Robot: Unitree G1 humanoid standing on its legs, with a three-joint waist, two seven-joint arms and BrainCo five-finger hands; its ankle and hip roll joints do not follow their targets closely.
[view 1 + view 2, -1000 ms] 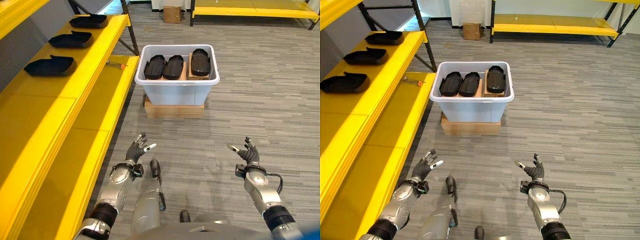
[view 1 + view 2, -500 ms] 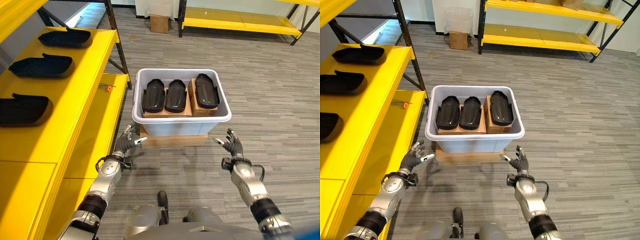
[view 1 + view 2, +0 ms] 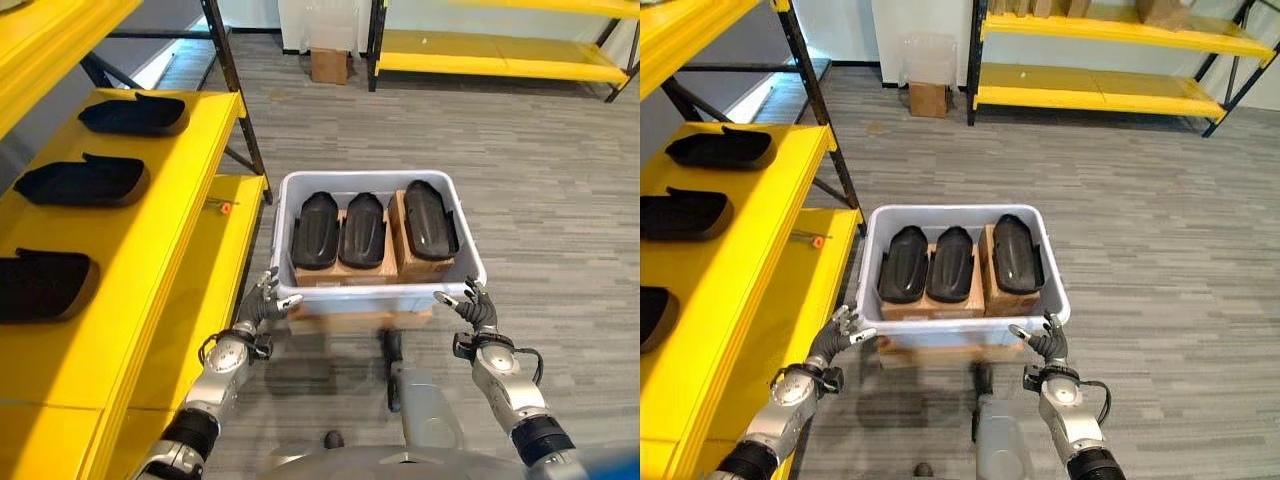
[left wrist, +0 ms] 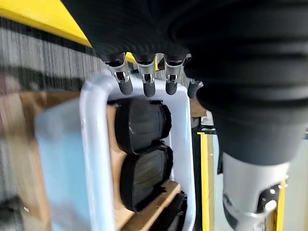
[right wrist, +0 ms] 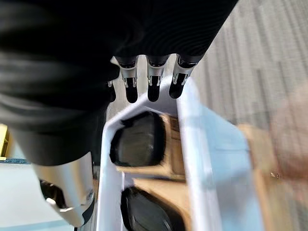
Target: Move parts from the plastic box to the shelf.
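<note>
The box [image 3: 377, 292], pale grey plastic, stood on the floor [image 3: 540, 200] on a flat cardboard base [image 3: 350, 320], just beside the yellow shelf [image 3: 170, 240] on the robot's left. Inside it lay three black parts: the left part [image 3: 315, 231] and the middle part [image 3: 361, 229] side by side on one cardboard block, the right part [image 3: 430, 219] on a second, slightly higher block. All three lay lengthwise, running from the box's near wall to its far wall.

Three more black parts sat in a row on the shelf's upper level: the far one [image 3: 134, 115], the middle one [image 3: 82, 181] and the near one [image 3: 42, 286]. A small orange-tipped item [image 3: 226, 207] lay on the lower level near the box.

The left robot hand [image 3: 264, 305] was at the box's near left corner, fingers spread and straight, holding nothing; its wrist view showed the fingertips [image 4: 147, 89] over the rim. The right robot hand [image 3: 473, 308] was at the near right corner, fingers likewise spread and empty. Whether either hand touched the rim could not be determined.

A cardboard carton [image 3: 329, 65] stood on the floor well beyond the box, near a second yellow rack [image 3: 500, 50].
</note>
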